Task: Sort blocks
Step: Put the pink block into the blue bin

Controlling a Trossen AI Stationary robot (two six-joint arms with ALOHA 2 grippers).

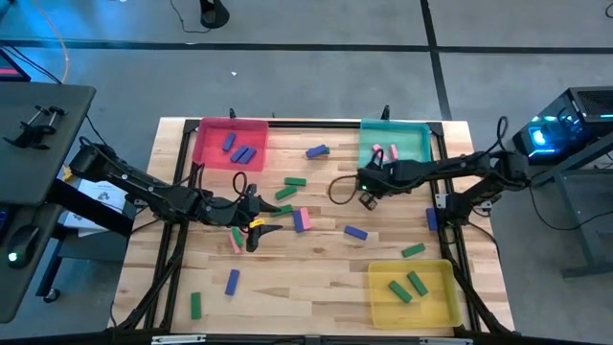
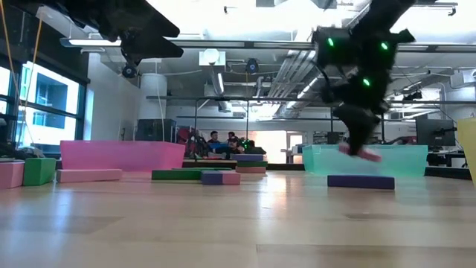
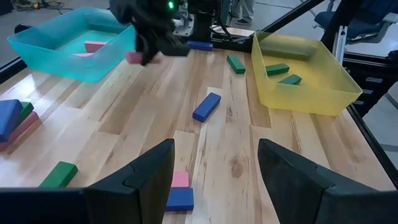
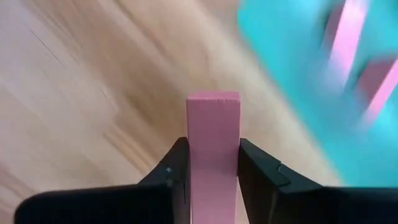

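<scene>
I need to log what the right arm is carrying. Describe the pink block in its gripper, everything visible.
The pink block is a small flat rectangular bar, plain matte pink, with square-cut ends. The right gripper is shut on it, one finger pressed on each long side, and one end sticks out past the fingertips. It is lifted clear of the wooden table, close beside the teal tray, touching nothing else.

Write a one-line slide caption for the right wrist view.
Right gripper shut on a pink block, carried above the wooden table near the teal tray.
</scene>
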